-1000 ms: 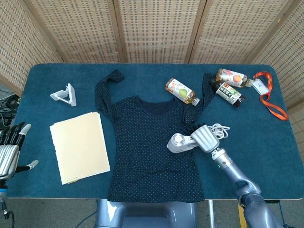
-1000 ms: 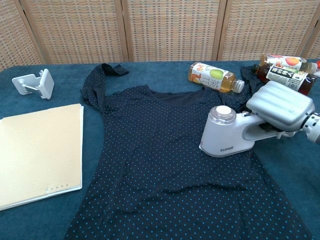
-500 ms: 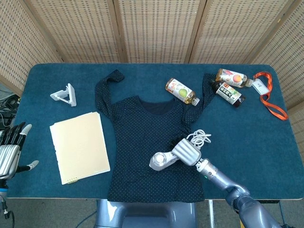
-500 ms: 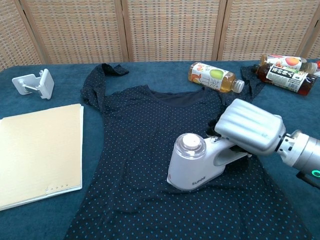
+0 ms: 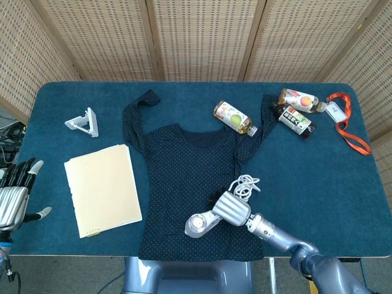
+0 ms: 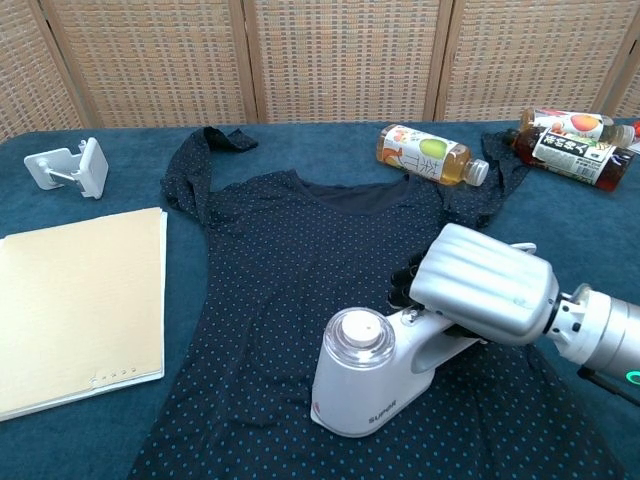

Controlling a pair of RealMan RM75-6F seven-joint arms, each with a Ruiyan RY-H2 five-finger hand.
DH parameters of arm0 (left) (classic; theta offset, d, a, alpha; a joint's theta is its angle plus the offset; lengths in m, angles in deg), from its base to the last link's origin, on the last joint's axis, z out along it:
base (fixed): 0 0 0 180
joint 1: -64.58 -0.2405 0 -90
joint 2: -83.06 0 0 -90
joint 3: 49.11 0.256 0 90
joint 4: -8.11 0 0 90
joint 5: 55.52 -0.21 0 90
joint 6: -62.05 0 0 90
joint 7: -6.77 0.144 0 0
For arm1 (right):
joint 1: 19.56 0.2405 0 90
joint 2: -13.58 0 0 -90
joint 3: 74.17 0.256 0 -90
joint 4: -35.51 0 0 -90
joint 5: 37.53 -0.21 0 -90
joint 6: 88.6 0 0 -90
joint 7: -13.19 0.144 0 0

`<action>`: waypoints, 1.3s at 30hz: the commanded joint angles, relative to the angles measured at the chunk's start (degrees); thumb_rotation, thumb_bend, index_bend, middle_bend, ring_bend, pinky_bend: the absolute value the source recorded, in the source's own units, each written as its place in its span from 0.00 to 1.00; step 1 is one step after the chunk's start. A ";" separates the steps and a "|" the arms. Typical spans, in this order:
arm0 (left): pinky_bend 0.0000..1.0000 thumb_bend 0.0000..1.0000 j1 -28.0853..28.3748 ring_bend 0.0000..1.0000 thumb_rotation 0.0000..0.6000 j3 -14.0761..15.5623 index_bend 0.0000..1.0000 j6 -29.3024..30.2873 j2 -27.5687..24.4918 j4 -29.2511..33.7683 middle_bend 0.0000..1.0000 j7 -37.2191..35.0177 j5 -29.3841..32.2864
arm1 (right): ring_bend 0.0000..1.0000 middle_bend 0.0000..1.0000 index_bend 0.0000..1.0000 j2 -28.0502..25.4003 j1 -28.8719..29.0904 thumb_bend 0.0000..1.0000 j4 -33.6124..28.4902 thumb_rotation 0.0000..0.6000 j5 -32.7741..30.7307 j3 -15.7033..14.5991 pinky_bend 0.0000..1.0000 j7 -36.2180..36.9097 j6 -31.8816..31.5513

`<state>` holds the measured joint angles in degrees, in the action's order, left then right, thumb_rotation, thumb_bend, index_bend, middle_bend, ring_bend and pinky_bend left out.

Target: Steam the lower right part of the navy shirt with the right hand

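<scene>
Right hand (image 6: 485, 288) is gripping the handle of the white garment steamer (image 6: 365, 375), fingers wrapped around it. Steamer head is resting on the navy shirt (image 5: 184, 184), on its lower part toward the table's near edge. Shirt is lying flat mid-table. Steamer cord (image 5: 243, 185) is lying coiled on the shirt behind the hand. Left hand (image 5: 15, 195) is hanging off the table's left edge, fingers spread, holding nothing.

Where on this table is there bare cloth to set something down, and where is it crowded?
Bare: right of the navy shirt, below the lanyard; also between the phone stand and the shirt's sleeve. Crowded: the bottles at the far right, and the lower shirt, where the right hand holds the steamer.
</scene>
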<state>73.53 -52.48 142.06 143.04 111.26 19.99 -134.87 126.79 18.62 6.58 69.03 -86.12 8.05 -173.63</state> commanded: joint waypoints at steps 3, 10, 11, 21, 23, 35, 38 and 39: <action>0.00 0.00 0.01 0.00 1.00 0.13 0.00 -0.09 0.14 -0.01 0.00 0.25 0.04 | 0.71 0.69 0.87 -0.79 -0.05 1.00 1.32 1.00 -1.48 1.57 0.98 0.23 1.16; 0.00 0.00 -0.16 0.00 1.00 0.27 0.00 0.09 0.12 -0.07 0.00 -0.21 -0.16 | 0.71 0.69 0.87 -1.42 -1.05 1.00 6.07 1.00 -4.70 3.73 0.98 2.75 4.53; 0.00 0.00 -0.09 0.00 1.00 0.36 0.00 -0.05 0.13 0.04 0.00 -0.14 -0.32 | 0.71 0.69 0.87 -1.64 -1.45 1.00 7.15 1.00 -5.31 4.04 0.98 3.25 5.23; 0.00 0.00 -0.07 0.00 1.00 0.60 0.00 -0.11 0.07 0.38 0.00 -0.08 -0.73 | 0.71 0.69 0.87 -2.20 -4.32 1.00 14.69 1.00 -8.82 6.17 0.98 6.66 8.23; 0.00 0.00 -0.13 0.00 1.00 0.61 0.00 0.05 0.03 0.40 0.00 -0.11 -0.86 | 0.71 0.69 0.87 -2.42 -4.91 1.00 15.51 1.00 -9.10 6.24 0.98 7.06 8.54; 0.00 0.00 -0.05 0.00 1.00 0.83 0.00 -0.24 -0.05 0.46 0.00 -0.41 -1.15 | 0.71 0.69 0.87 -2.70 -6.13 1.00 13.28 1.00 -7.34 4.63 0.98 9.97 4.29; 0.00 0.00 -0.04 0.00 1.00 0.74 0.00 -0.24 -0.02 0.34 0.00 -0.38 -0.95 | 0.71 0.69 0.87 -2.49 -6.22 1.00 11.38 1.00 -5.86 3.44 0.98 9.65 2.36; 0.00 0.00 -0.04 0.00 1.00 0.74 0.00 -0.25 0.01 0.30 0.00 -0.34 -0.89 | 0.71 0.69 0.87 -2.48 -6.28 1.00 10.59 1.00 -5.15 2.84 0.98 9.41 1.61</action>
<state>73.49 -51.73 141.82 143.04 111.57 19.65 -135.77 124.18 12.43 18.38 62.77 -82.31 17.76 -170.84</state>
